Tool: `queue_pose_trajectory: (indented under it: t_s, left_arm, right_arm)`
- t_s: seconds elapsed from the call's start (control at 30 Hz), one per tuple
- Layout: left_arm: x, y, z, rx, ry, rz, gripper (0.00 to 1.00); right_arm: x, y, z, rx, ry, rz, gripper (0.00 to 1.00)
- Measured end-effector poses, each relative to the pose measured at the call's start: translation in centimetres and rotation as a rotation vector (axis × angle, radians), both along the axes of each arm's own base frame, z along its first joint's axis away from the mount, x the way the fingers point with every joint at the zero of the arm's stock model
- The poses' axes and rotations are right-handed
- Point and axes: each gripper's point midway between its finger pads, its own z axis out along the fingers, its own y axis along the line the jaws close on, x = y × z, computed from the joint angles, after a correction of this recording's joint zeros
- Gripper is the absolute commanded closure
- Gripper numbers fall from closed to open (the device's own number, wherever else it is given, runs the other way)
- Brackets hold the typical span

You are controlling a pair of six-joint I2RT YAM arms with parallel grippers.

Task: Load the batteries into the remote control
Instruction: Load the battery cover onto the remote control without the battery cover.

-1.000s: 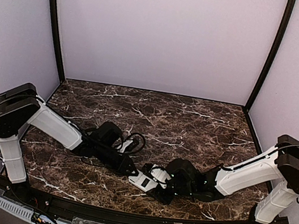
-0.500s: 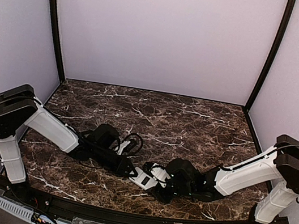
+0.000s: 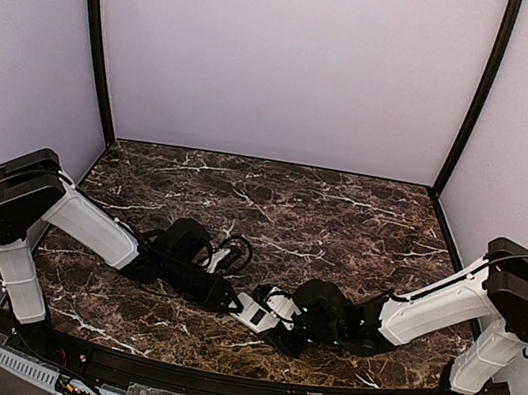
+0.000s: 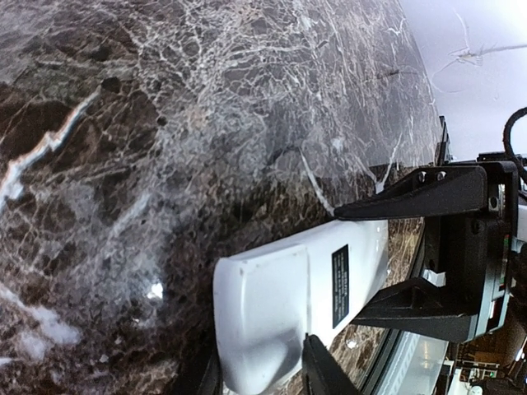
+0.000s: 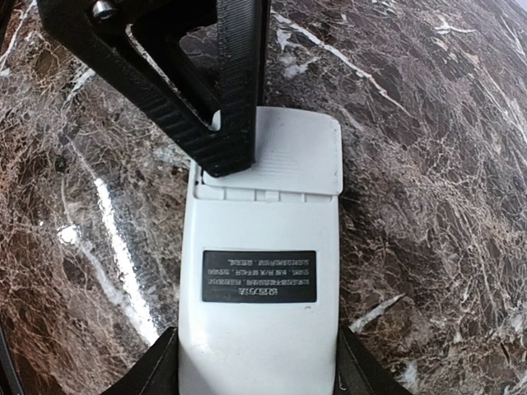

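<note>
Centrally, near the front edge of the table (image 3: 341, 221), the 2 arms meet over the remote control (image 3: 253, 312), turned back-up so its battery bay faces the grippers. The right gripper (image 5: 257, 366) clamps the labelled end, probably to steady it. The left gripper (image 4: 265, 374) stands part-open at the cover (image 5: 288, 152); whether it grips, I cannot tell. Only the right wrist view shows one of its fingers (image 5: 235, 123) pressing by the cover's seam. No batteries show; likely they are inside.

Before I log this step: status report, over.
Right gripper clamps remote control, back up. Left gripper at its battery cover. No batteries visible.
</note>
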Motion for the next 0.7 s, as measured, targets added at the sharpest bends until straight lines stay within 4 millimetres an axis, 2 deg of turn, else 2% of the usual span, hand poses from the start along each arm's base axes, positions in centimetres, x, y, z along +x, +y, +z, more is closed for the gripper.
queue_pose_trajectory:
  t_s: [0.2, 0.47, 0.7]
  left_arm:
    - [-0.2, -0.2, 0.4, -0.016, -0.001, -0.019, 0.53]
    - [-0.7, -0.1, 0.6, -0.011, -0.007, -0.046, 0.52]
    - [-1.0, 0.9, 0.7, 0.003, 0.006, -0.068, 0.49]
  right_arm:
    - [0.1, -0.1, 0.0, 0.001, -0.025, 0.014, 1.0]
    - [0.2, 0.0, 0.1, 0.001, -0.061, 0.044, 1.0]
    - [0.3, -0.1, 0.3, 0.001, -0.103, 0.058, 1.0]
